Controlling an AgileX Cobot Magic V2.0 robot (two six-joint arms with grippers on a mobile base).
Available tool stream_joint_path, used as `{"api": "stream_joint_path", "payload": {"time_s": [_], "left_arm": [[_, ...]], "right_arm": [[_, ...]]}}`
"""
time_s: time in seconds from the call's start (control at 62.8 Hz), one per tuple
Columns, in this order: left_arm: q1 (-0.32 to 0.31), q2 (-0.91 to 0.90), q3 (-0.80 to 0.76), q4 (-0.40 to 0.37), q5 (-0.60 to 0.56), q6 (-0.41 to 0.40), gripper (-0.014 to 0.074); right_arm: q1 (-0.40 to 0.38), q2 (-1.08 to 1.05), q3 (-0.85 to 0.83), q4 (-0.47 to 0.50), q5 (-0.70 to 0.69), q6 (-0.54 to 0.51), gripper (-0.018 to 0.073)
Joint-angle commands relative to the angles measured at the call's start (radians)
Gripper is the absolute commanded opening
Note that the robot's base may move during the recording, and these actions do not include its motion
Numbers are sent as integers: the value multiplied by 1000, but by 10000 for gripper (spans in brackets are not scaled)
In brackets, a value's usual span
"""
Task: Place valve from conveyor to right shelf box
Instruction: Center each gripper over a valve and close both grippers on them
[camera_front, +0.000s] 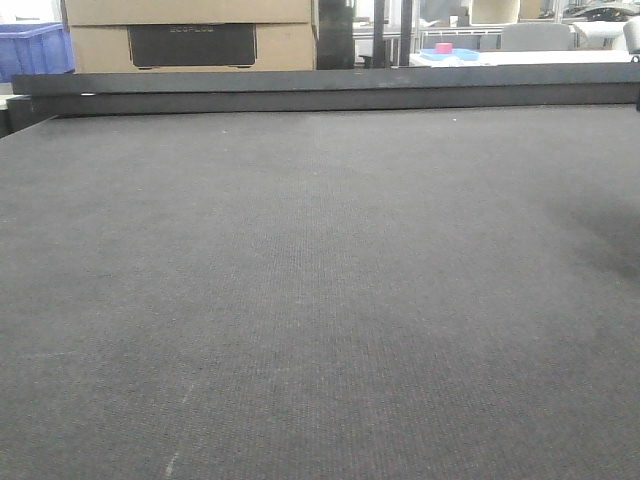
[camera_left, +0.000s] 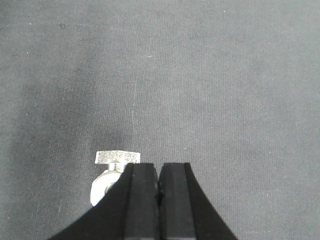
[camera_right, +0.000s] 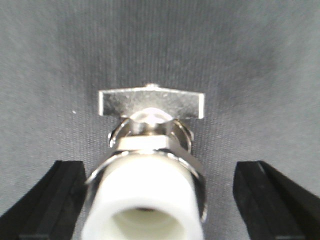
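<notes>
While the right gripper is hanging low over the conveyor with its black fingers spread wide and released, the valve is lying on the belt between them. Its white capped end is pointing at the wrist camera and its flat T-handle is facing away. Neither finger is touching it, so the step in hand, as I am judging it, is the pick itself. Next the jaws are needing to close squarely on the metal body, then lift. The left gripper is hovering over bare belt with its pads pressed together, clenched on nothing. A silvery part with a like handle is peeking out just beside its fingers; whether it is the same valve I cannot tell. Farther off, the black bar is edging the belt, with cardboard boxes and a blue crate behind. No shelf box is showing.
</notes>
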Motion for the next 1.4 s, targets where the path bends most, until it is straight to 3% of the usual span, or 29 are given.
{"api": "stream_joint_path", "payload": {"time_s": [0.0, 0.287, 0.589, 0.732, 0.844, 1.051, 1.242, 1.385], "left_arm": [[1, 0, -8, -9, -18, -7, -111], [1, 0, -8, -9, -12, -17, -111], [1, 0, -8, -9, 10, -41, -111], [1, 0, -8, -9, 8, -41, -111], [1, 0, -8, -5, 16, -41, -111], [29, 80, -8, -9, 187, -46, -111], [72, 157, -8, -11, 218, 53, -104], [80, 180, -8, -11, 209, 102, 62]], "right_arm": [[-2, 0, 7, -1, -31, -6, 476], [-2, 23, 7, -1, -63, -6, 461], [-2, 29, 7, -1, -25, -6, 239], [-2, 29, 7, -1, -15, -6, 74], [-2, 29, 7, -1, -15, -6, -161], [-2, 29, 7, -1, -26, -6, -163], [-2, 29, 7, 1, -28, -6, -163], [-2, 29, 7, 3, -28, -6, -163]]}}
